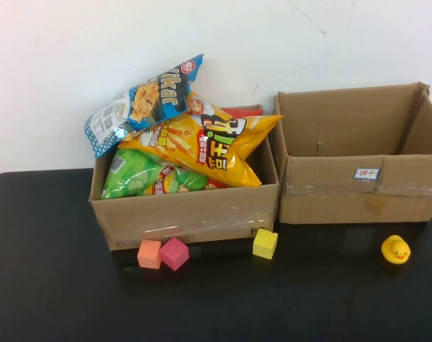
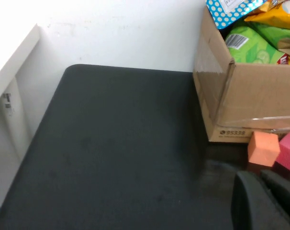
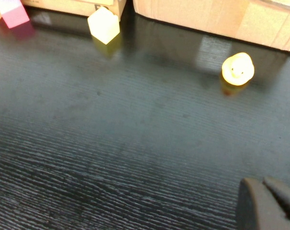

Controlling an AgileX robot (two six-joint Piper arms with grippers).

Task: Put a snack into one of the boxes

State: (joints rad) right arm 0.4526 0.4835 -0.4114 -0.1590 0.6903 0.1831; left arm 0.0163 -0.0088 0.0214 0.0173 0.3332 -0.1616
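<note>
- Left gripper (image 2: 267,201) shows only as a dark shape at the lower right of its wrist view, high over the black table (image 1: 52,285); whether its fingers are apart or closed, I cannot tell, and nothing is seen in its hold.
- Right gripper (image 3: 269,203) peeks in at the lower right of its own view, above bare tabletop, fingers likewise unreadable.
- Over in the high view, the left cardboard box (image 1: 187,214) sits left of centre, piled with snacks: a blue chip bag (image 1: 141,100) on top, a yellow chip bag (image 1: 202,146) under it, a green chip bag (image 1: 141,177) lowest.
- Just beside it, right of centre, the right cardboard box (image 1: 358,189) shows a bare brown inside.
- Along the front: orange cube (image 1: 150,254) touching pink cube (image 1: 174,253), yellow cube (image 1: 264,243) near them, rubber duck (image 1: 396,249) at far right.
</note>
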